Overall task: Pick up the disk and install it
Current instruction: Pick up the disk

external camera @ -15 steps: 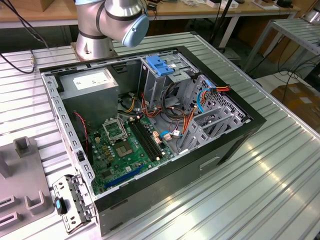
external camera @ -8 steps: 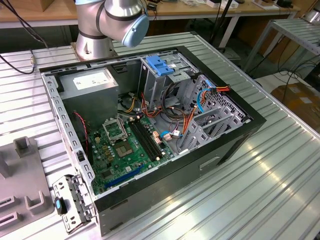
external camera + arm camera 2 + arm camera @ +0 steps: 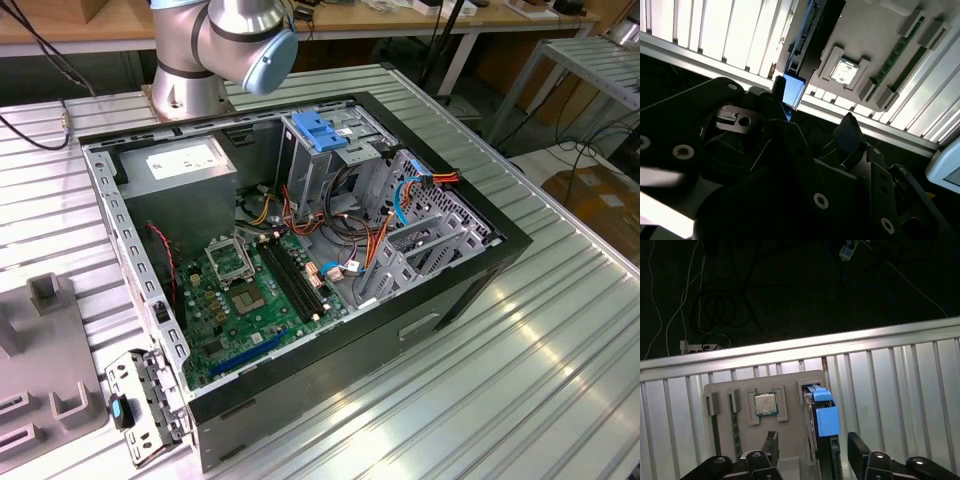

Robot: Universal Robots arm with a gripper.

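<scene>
The disk (image 3: 826,416) stands on edge in a slot of a grey holder tray (image 3: 790,385), its blue plastic carrier frame facing the camera in the first wrist view. The tray lies on the ribbed metal table (image 3: 890,390), near the table's edge. The gripper (image 3: 814,452) hangs over that slot with its fingers apart. One black fingertip (image 3: 771,442) is on one side of the disk and the other on the far side, so the disk lies between them. I see no contact with either. In the same tray, beside the disk, a square processor chip (image 3: 766,403) sits in a recess and two memory sticks (image 3: 715,425) lie in narrow slots. Any print on the disk or the chip is too small to make out. The second wrist view shows the blue frame of the disk (image 3: 793,90) just past the dark gripper (image 3: 812,112), with the chip (image 3: 844,71) beyond. In the exterior view an open computer case (image 3: 470,290) lies on the table (image 3: 520,380), and the arm (image 3: 235,40) rises behind it. Inside the case are a green motherboard (image 3: 240,300), a grey metal box (image 3: 185,165) with a white sticker of illegible print, and a metal cage (image 3: 320,170) with a blue plastic top.
</scene>
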